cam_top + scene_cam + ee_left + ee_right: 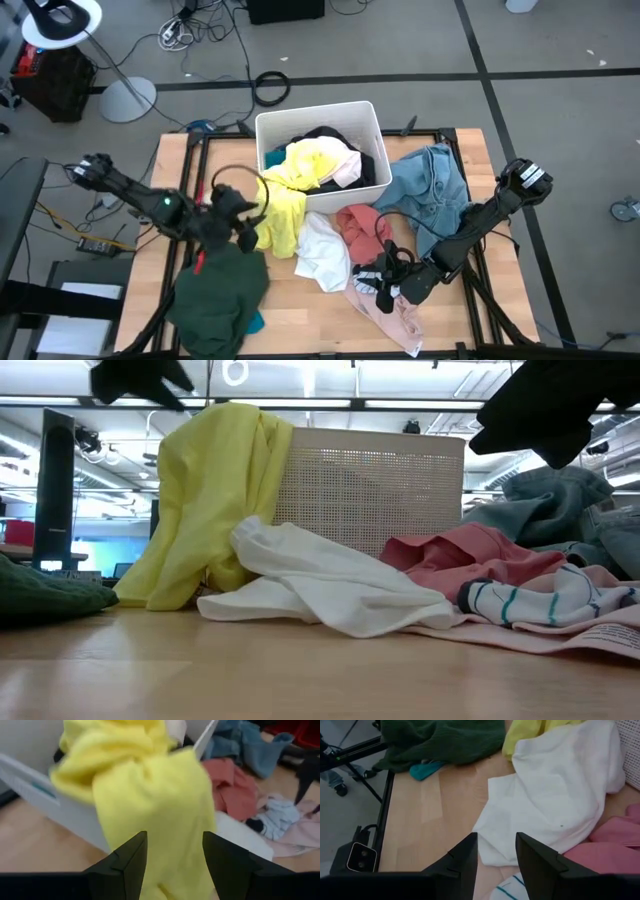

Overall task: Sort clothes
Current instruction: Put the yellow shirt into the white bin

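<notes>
Tabletop: yellow garment (150, 795) just ahead of left end effector (174, 855).

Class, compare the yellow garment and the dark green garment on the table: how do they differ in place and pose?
The yellow garment hangs over the white bin's rim, reaching the table; the dark green garment lies heaped on the table, away from the bin. The left gripper, open, is at the yellow garment; nothing touches the green one. Both are soft, crumpled fabric.

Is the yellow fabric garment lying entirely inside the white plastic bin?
No, the yellow fabric garment drapes over the white plastic bin's rim and down onto the table.
</notes>
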Controlling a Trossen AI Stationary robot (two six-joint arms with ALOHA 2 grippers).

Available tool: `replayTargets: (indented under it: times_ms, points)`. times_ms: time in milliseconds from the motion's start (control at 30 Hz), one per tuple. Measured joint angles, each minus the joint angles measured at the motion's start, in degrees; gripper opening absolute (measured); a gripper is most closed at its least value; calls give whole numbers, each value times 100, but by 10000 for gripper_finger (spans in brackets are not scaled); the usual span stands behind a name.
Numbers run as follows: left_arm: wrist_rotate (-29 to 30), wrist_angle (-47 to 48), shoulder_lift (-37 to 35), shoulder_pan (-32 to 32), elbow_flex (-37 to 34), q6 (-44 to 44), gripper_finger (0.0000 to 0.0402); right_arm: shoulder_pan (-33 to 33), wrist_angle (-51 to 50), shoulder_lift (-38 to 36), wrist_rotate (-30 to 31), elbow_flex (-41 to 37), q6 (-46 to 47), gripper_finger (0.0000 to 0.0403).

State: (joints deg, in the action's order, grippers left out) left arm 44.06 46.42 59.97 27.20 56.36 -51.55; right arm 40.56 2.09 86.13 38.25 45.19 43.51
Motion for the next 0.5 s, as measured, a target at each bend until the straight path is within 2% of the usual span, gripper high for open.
replayTargets:
  times_ms: [200, 500]
  points:
    - [469, -321, 34, 422, -790, -1117, 198, 0, 0, 0, -1, 0, 11, 133]
    - [583, -2624, 51, 477, -2456, -1349, 198, 0, 0, 2, -1, 0, 11, 133]
